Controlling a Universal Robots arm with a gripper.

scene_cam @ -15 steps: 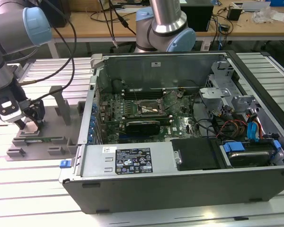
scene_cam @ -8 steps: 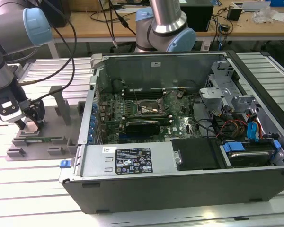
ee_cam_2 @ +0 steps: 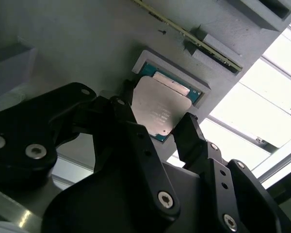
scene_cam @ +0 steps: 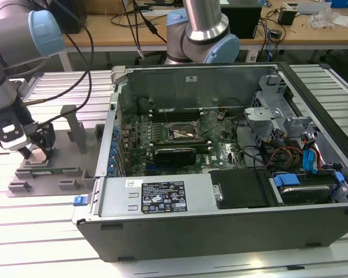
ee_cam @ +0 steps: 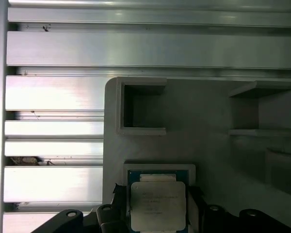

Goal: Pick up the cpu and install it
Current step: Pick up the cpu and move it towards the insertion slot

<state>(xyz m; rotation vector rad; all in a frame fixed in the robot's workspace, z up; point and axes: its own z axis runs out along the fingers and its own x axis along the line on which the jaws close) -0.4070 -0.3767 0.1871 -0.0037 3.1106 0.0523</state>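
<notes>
The cpu point(ee_cam_2: 157, 109), a small square chip with a shiny silver top, lies in a shallow square pocket of the grey plastic fixture point(ee_cam_2: 87, 43). My gripper point(ee_cam_2: 157, 121) is down over it, one black finger point(ee_cam_2: 126, 114) against one side of the chip and the other against the opposite side. In the first wrist view the cpu point(ee_cam: 157, 206) sits between both fingers of the gripper point(ee_cam: 157, 199). In the exterior view the gripper point(scene_cam: 37, 152) is low over the fixture point(scene_cam: 52, 174) at the left, well away from the motherboard socket point(scene_cam: 182, 134).
The open computer case point(scene_cam: 220, 174) lies at centre and right in the exterior view, with cables and drive bays point(scene_cam: 304, 174) at its right end. Upright grey blocks point(scene_cam: 75, 124) stand on the fixture beside the gripper. A second robot arm's base point(scene_cam: 203, 35) stands behind the case.
</notes>
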